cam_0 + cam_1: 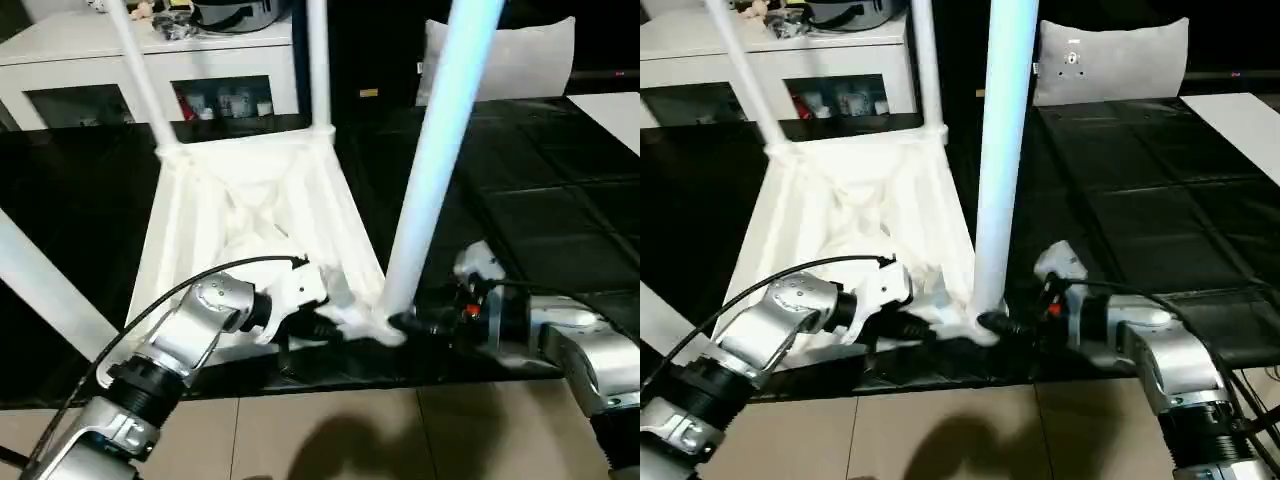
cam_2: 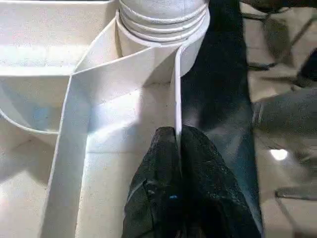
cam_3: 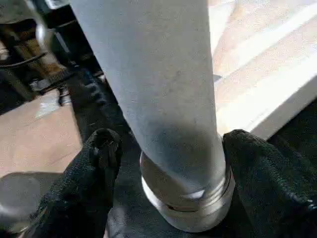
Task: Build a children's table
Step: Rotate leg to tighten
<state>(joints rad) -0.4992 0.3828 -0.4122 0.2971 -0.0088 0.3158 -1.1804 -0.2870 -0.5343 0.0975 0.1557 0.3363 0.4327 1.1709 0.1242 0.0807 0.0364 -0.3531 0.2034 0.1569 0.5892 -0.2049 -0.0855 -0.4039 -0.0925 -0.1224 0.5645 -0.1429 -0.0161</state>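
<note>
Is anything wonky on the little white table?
The near leg leans to one side while the back legs stand straighter. At its base, threads still show above the corner socket, so it isn't fully in.

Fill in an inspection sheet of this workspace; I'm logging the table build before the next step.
Surface: black floor mats, tan floor nearer the robot.
Job's things: tabletop upside down, ribs up; the legs in view stand in corner sockets, the near-right leg not fully seated in its own.
Clutter: nothing seen on the mats.
Grippers: left gripper jaws shut on the tabletop's edge wall; right gripper jaws open on either side of the near-right leg's base.
Cables: black cable looping over the left forearm.
Surroundings: white low cabinet with glass doors, grey cushion.
</note>
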